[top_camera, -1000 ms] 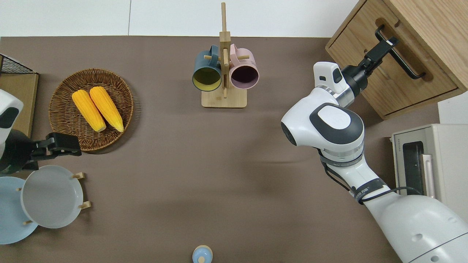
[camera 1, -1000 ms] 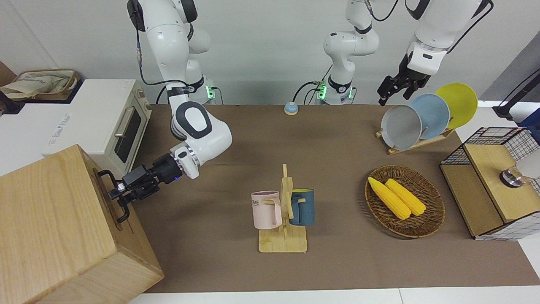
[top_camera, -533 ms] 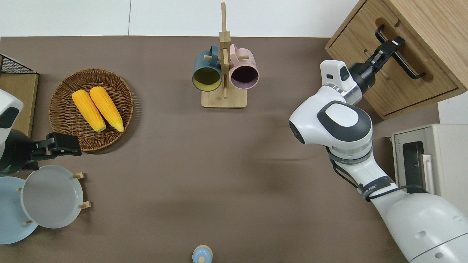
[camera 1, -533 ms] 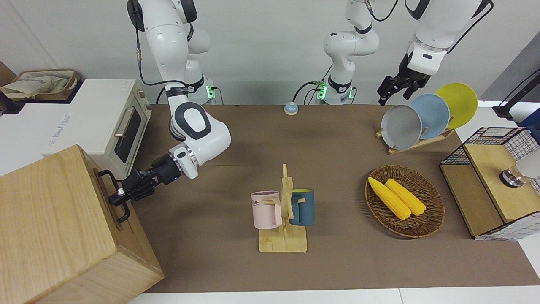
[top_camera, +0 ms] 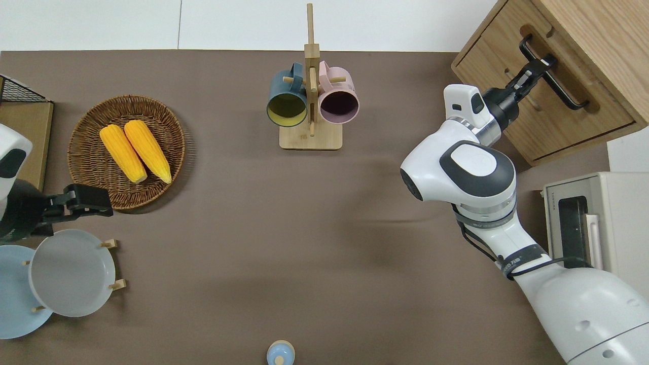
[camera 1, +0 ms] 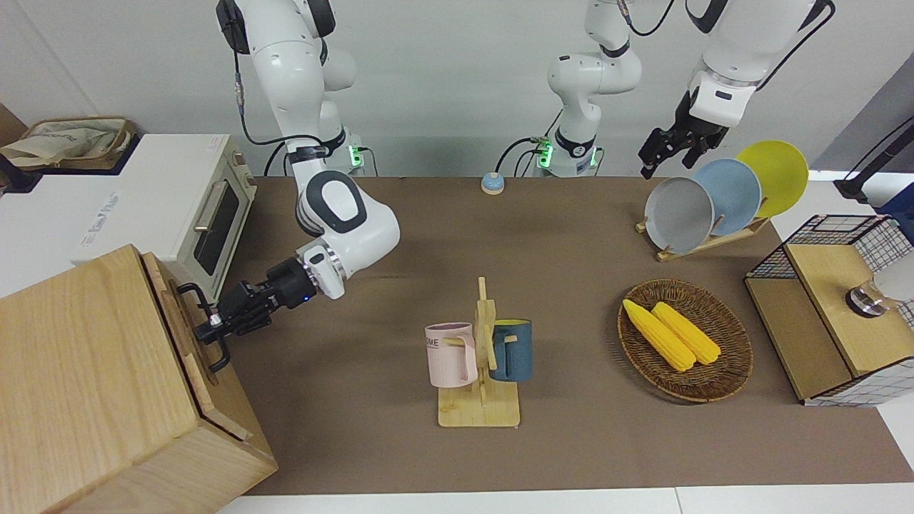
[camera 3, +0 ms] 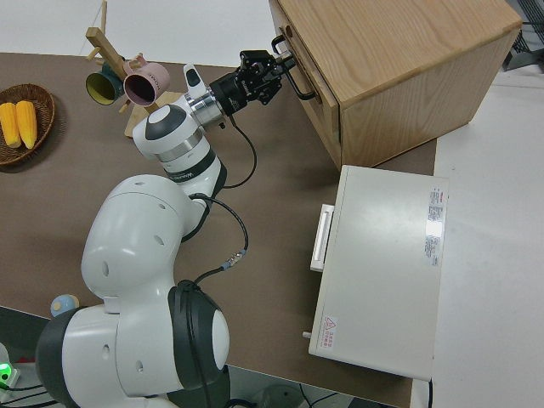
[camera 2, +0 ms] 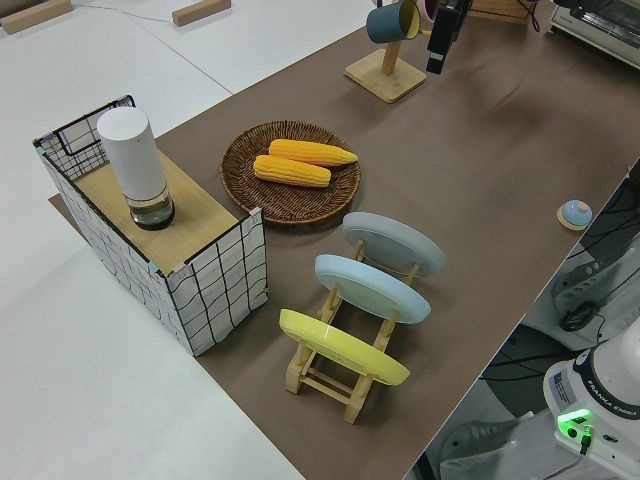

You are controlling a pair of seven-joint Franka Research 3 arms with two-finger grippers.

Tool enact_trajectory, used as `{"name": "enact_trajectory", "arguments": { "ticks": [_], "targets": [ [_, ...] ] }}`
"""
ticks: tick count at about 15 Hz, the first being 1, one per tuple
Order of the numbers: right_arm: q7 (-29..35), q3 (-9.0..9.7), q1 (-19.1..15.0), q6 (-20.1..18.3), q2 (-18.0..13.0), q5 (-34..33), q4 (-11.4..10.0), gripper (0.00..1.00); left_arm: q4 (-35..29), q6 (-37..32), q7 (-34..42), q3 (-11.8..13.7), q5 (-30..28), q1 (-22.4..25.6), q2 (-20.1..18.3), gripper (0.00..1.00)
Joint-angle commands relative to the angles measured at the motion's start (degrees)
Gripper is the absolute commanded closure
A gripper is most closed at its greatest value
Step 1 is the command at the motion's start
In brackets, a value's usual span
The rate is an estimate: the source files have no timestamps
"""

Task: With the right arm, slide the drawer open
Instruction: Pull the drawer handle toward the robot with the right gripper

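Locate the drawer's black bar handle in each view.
Front: drawer handle at the cabinet's face, right hand shut on it.
Overhead: upper corner.
Left side: not in view.
Right side: top centre.
Shared landmark: mug rack.

Looks like a robotics lab: two arms bolted by a bench (camera 1: 571, 235) staged with kitchen props, toaster oven (camera 1: 178, 207), plate rack (camera 1: 707, 243).

Mug rack (top_camera: 310, 96) at table centre holds a blue mug (top_camera: 287, 101) and a pink mug (top_camera: 338, 100). Basket (top_camera: 91, 121) with two corn cobs (top_camera: 135, 150) lies toward the left arm's end, near the plate rack (camera 1: 703, 243) and wire-mesh rack (camera 1: 828, 314). Toaster oven (camera 1: 171, 207) is toward the right arm's end.
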Motion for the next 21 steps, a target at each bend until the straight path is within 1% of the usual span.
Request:
{"name": "enact_trajectory", "arguments": {
  "ticks": [1, 3, 5, 8, 10, 13, 14, 16, 17, 21],
  "targets": [
    [-4.2, 5.59, 0.5, -5.3, -0.9, 3.1, 0.1, 1.0, 0.2, -0.9, 0.5, 0.3, -0.1, -0.1, -0.5, 0.01],
    [-6.0, 8.92, 0.6, -9.4, -1.0, 5.9, 0.4, 1.0, 0.2, -0.9, 0.5, 0.3, -0.1, -0.1, -0.5, 0.01],
    [-6.8, 11.74, 0.7, -13.4, -1.0, 7.5, 0.5, 1.0, 0.2, -0.9, 0.5, 0.3, -0.1, -0.1, -0.5, 0.01],
    [-7.0, 15.08, 0.9, -17.6, -1.0, 10.2, 0.8, 1.0, 0.2, -0.9, 0.5, 0.3, -0.1, -0.1, -0.5, 0.01],
    [-7.3, 17.71, 0.9, -20.5, -1.0, 11.0, 1.0, 1.0, 0.2, -0.9, 0.5, 0.3, -0.1, -0.1, -0.5, 0.01],
    [-8.2, 20.97, 1.1, -24.1, -1.0, 13.9, 2.3, 1.0, 0.2, -0.9, 0.5, 0.3, -0.1, -0.1, -0.5, 0.01],
    [-8.3, 21.68, 1.2, -25.4, -0.9, 14.6, 2.6, 1.0, 0.2, -0.9, 0.5, 0.3, -0.1, -0.1, -0.5, 0.01],
    [-8.3, 23.0, 1.8, -27.5, -0.9, 15.2, 2.6, 1.0, 0.2, -1.0, 0.5, 0.3, -0.1, -0.1, -0.5, 0.01],
    [-8.3, 23.26, 2.0, -28.2, -0.9, 15.6, 2.6, 1.0, 0.2, -1.0, 0.5, 0.3, -0.1, -0.1, -0.5, 0.01],
    [-8.2, 25.37, 2.1, -30.8, -0.9, 16.0, 2.6, 1.0, 0.2, -1.0, 0.5, 0.3, -0.1, -0.1, -0.5, 0.01]
  ]
}}
